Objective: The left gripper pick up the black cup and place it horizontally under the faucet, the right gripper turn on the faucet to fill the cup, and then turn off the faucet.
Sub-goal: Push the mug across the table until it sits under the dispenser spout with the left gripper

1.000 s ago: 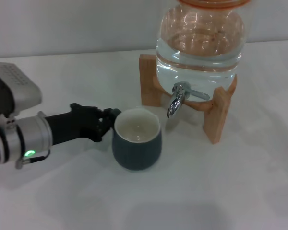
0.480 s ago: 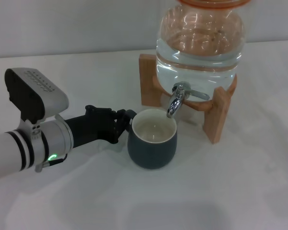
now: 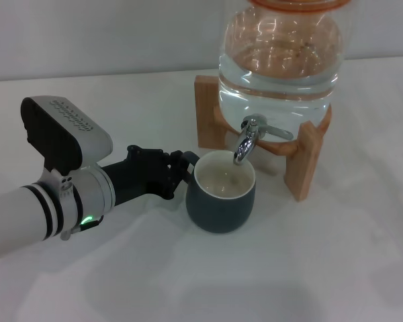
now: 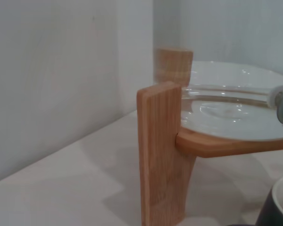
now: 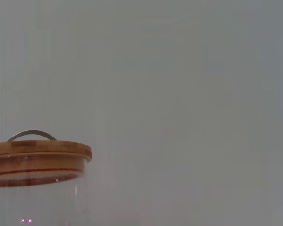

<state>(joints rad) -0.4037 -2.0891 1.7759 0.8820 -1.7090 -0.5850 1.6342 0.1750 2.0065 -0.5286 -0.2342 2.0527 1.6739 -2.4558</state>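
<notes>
As my left arm reaches low across the white table [image 3: 336, 268], my left gripper [image 3: 181, 168] clamped on the black cup [image 3: 221, 201], cup upright beneath the faucet [image 3: 245, 142], empty.

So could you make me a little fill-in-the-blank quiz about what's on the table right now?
1. The black cup stands upright on the ____ table.
2. The left claw grips the cup at its ____.
3. The faucet spout hangs over the cup's open ____.
4. The water jar sits in a ____ stand.

Missing words: white; handle; mouth; wooden
</notes>
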